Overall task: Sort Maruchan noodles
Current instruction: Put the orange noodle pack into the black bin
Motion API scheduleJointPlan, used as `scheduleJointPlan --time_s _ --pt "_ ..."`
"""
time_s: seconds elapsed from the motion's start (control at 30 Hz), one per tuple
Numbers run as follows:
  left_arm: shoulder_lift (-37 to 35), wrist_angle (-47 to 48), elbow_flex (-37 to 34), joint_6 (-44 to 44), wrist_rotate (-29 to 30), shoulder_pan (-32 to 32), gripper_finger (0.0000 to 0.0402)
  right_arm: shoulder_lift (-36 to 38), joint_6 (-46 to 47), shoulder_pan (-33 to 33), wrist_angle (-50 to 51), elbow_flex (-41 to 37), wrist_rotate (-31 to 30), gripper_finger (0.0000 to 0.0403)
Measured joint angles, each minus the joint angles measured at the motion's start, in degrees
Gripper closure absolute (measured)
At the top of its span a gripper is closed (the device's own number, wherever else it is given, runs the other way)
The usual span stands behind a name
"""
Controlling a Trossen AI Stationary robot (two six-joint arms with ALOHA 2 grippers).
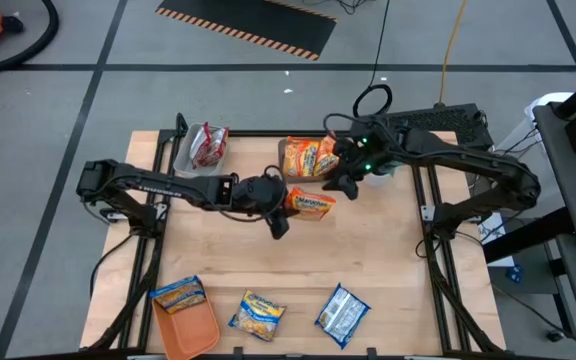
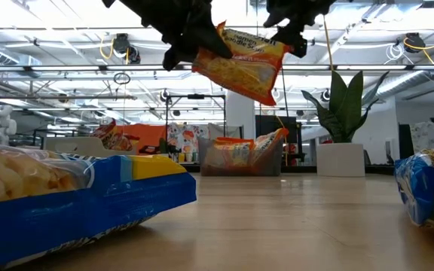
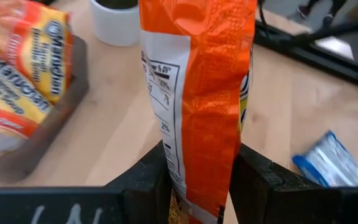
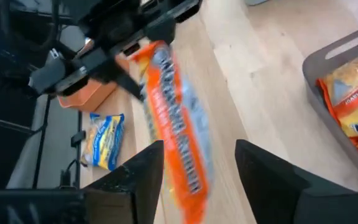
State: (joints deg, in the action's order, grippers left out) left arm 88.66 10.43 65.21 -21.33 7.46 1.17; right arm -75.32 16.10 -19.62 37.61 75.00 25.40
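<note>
Nearest the low camera lies a blue-and-yellow Maruchan packet [image 2: 74,197] on the wooden table [image 2: 292,226], well below both pincers.

The biggest risk, as I judge it: the orange Maruchan packet [image 2: 239,64] hangs in mid-air, clamped at one end by the left gripper [image 3: 197,186] alone. The right gripper [image 4: 197,180] is right beside it, fingers apart on either side of the packet without pressing it. The slick, crinkly wrapper could slide from that single pinch and drop short of the grey bin [image 1: 298,175].

A lesser risk is the two pincers bumping, being so close.

The held packet is flat, orange, with a white nutrition panel. The bin beyond the right gripper holds similar orange packets [image 1: 308,156].
</note>
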Motion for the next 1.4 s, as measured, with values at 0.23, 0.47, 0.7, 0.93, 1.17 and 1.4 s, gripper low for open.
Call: scheduleJointPlan --time_s 0.23,0.47,0.7,0.93,1.17,1.4 --pt "0.00 -1.67 0.00 -3.21 1.62 -0.99 0.0277 2.02 -1.20 0.00 0.83 0.00 -1.63 0.0186" --pt "0.00 -1.70 0.00 -1.58 1.60 -0.84 0.0277 4.82 -2.91 -0.31 0.49 0.00 -4.58 0.0177" --pt "0.00 -1.72 0.00 1.16 1.61 -0.88 0.0277 4.53 -2.39 0.15 0.39 0.00 -4.43 0.0177" --pt "0.00 -1.72 0.00 1.85 1.62 -0.81 0.0277 4.45 -3.33 0.20 0.60 0.00 -4.40 0.0176" --pt "0.00 -1.88 0.00 1.50 1.71 -0.77 0.0277 4.62 -5.26 2.32 3.49 0.00 -6.00 0.0176" --pt "0.00 -8.96 0.00 2.25 2.14 -0.64 0.0277 4.52 -4.47 5.40 8.54 2.39 -9.05 0.0176"
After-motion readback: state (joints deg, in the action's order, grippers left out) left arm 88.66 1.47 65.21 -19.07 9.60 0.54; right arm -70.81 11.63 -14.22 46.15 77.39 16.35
